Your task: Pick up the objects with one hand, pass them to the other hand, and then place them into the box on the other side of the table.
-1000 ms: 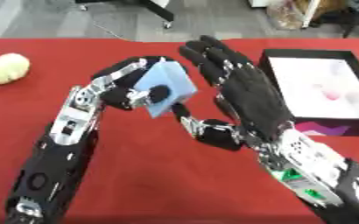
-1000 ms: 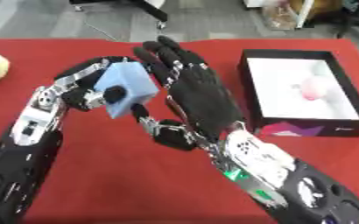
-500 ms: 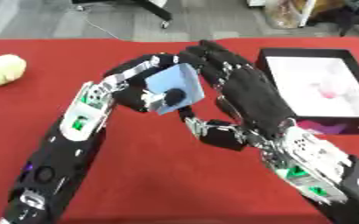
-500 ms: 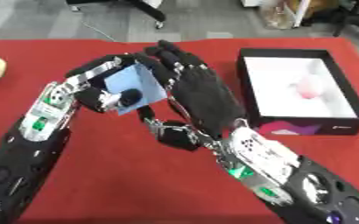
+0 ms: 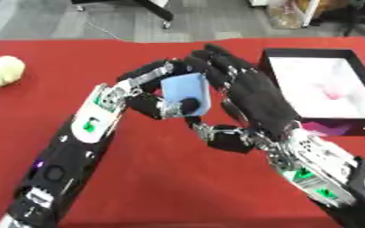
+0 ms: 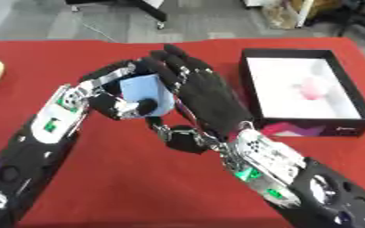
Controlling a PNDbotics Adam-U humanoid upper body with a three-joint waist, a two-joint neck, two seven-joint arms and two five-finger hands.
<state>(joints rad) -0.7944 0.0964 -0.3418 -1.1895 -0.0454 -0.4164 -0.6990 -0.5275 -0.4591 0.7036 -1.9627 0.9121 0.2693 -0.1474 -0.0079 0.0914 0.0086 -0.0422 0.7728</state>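
Fingers [image 5: 143, 80] of left hand [image 5: 151, 100] grip blue block [image 5: 187, 94]; right-eye view crops yellow object [image 5: 2, 71]

table [image 5: 178, 187]: the red cloth-covered surface under my arms, filling most of the frame from the lower edge up to the far edge near the top.
floor [image 5: 53, 20]: grey, beyond the table's far edge, across the top of the frame.
dark leg [image 5: 156, 10]: a black piece of furniture base on the floor, top centre.
bag-like thing [image 5: 291, 11]: yellowish, upper right, too blurred for me to name.
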